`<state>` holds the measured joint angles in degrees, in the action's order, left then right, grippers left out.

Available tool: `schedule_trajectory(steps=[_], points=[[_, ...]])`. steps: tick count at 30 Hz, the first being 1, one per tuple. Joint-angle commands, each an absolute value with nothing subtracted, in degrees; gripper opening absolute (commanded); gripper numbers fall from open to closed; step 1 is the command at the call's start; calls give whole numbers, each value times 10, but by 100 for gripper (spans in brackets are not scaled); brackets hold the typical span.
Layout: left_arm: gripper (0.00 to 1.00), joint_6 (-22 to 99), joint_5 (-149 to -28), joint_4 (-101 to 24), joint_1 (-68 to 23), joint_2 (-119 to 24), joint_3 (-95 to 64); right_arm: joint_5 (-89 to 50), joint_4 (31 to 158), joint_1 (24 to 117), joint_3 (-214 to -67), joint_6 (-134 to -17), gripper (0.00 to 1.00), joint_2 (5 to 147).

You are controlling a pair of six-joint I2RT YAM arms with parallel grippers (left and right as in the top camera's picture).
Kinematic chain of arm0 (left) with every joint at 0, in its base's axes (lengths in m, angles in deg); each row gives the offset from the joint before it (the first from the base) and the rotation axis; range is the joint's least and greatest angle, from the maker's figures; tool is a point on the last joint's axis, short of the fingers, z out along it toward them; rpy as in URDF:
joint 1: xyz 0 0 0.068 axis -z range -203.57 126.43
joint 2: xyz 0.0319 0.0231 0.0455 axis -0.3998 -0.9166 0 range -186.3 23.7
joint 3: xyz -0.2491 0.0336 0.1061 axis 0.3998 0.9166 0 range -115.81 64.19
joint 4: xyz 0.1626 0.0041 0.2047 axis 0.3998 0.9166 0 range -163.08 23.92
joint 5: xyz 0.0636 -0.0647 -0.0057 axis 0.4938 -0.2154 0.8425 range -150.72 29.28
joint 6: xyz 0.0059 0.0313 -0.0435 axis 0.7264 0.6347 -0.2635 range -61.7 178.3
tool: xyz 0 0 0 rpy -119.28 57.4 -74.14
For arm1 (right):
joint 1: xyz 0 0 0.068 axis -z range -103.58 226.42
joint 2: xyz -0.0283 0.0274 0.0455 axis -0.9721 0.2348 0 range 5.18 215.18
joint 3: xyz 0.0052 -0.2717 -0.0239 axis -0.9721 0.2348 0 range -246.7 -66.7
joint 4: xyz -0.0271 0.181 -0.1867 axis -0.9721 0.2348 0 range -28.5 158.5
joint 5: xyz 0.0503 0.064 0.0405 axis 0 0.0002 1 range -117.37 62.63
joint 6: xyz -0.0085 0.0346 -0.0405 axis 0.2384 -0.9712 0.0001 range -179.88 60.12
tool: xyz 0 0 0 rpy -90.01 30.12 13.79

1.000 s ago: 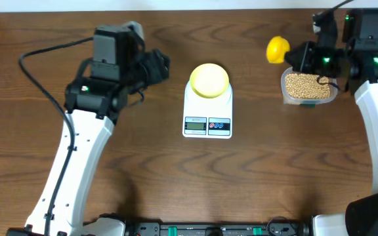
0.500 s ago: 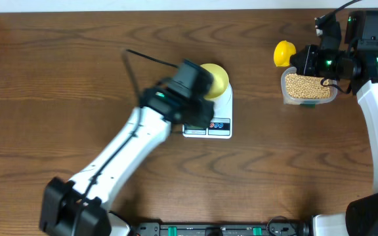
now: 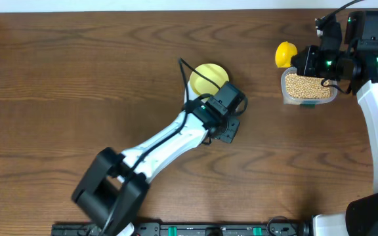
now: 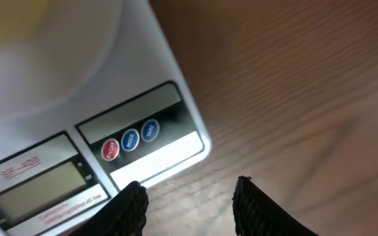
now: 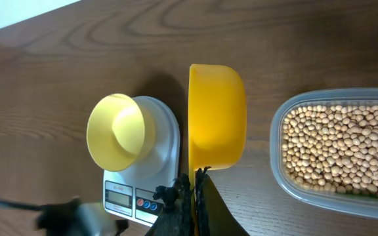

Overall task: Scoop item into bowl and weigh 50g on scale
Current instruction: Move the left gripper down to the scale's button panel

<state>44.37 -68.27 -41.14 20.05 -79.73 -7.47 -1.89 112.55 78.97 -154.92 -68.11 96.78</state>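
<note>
Beans (image 5: 340, 147) fill the clear tub (image 5: 275, 141) at the table's (image 3: 77, 78) far right. Bowl (image 5: 120, 131) stands on the scale (image 4: 143, 59) (display (image 4: 38, 190) and round red and blue buttons (image 4: 130, 139) face the robot). Right gripper (image 5: 194, 190) pinches the yellow spoon (image 5: 216, 115) by its handle, cup held just beside the tub. Left gripper (image 4: 189, 190), fingers (image 4: 126, 206) spread, hovers over the scale's button end.
</note>
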Motion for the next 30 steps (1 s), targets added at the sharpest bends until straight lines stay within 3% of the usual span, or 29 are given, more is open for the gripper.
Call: schedule_trajectory(steps=[1, 12, 30], points=[[45, 436, -651, -418, 200, -815, -72, -24, 1125, 792, -1561, -668, 1, 966], [45, 438, -585, -436, 200, -869, -72, -25, 1132, 792, -1558, -659, 1, 966], [45, 461, -590, -440, 206, -871, -72, -24, 1132, 792, -1558, -660, 1, 966]])
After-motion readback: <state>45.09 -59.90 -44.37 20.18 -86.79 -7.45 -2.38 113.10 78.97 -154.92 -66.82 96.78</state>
